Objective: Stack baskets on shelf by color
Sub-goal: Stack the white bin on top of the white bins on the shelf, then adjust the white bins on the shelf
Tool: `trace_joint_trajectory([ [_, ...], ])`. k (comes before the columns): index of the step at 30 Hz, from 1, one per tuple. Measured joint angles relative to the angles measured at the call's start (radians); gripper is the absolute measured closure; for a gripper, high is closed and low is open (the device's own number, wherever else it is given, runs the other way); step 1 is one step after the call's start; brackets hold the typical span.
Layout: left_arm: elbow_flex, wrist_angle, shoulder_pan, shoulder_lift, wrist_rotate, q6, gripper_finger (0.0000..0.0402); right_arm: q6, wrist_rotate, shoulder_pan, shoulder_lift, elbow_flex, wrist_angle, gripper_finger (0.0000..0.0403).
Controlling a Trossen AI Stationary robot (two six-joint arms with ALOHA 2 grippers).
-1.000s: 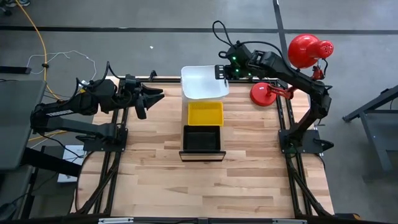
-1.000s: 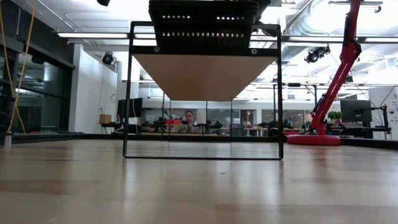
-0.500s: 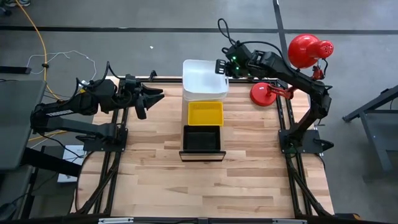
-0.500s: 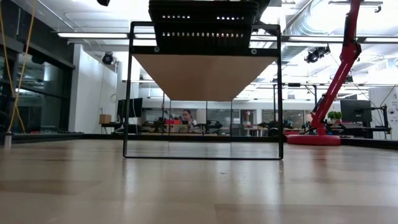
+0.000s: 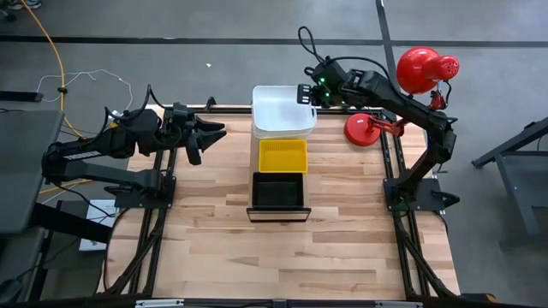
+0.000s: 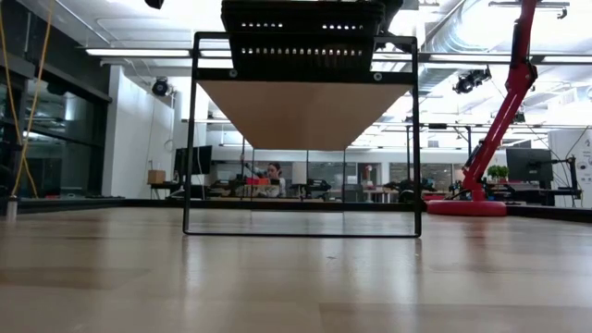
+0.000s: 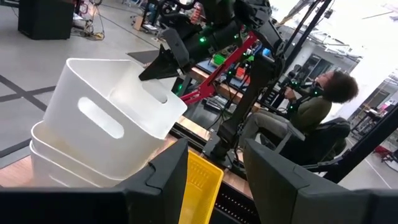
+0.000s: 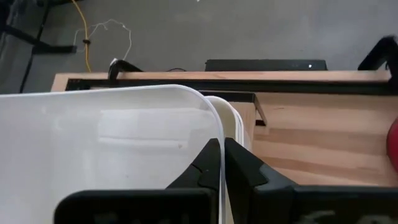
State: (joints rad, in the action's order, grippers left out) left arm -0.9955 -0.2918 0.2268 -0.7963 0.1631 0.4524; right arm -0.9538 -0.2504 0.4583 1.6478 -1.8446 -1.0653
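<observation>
White smooth plastic basket (image 8: 106,149), pinched by its rim in the right end effector (image 8: 222,163), should settle squarely into the white basket below (image 7: 68,163) before release.

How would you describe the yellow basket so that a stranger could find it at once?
Find the shelf running down the table's middle, between the two arms. Three basket stacks sit in a row on it; the yellow basket is the middle one. It lies between the white baskets and the black basket, the only brightly coloured one.
</observation>
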Motion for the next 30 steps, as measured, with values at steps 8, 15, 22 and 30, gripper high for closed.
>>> trace_joint_trajectory([
  [8, 0.000, 0.000, 0.000, 0.000, 0.000, 0.000, 0.0259, 0.069, -0.009, 0.000, 0.000, 0.000, 0.000, 0.0402],
  [15, 0.000, 0.000, 0.000, 0.000, 0.002, 0.000, 0.0259, 0.064, 0.017, 0.000, 0.000, 0.000, 0.000, 0.0401],
  [22, 0.000, 0.000, 0.000, 0.000, 0.003, 0.005, 0.0259, 0.074, 0.014, -0.004, 0.000, 0.000, 0.001, 0.0328],
  [30, 0.000, 0.000, 0.000, 0.000, 0.005, 0.008, 0.0259, 0.172, -0.037, -0.005, -0.027, 0.000, 0.029, 0.0215],
])
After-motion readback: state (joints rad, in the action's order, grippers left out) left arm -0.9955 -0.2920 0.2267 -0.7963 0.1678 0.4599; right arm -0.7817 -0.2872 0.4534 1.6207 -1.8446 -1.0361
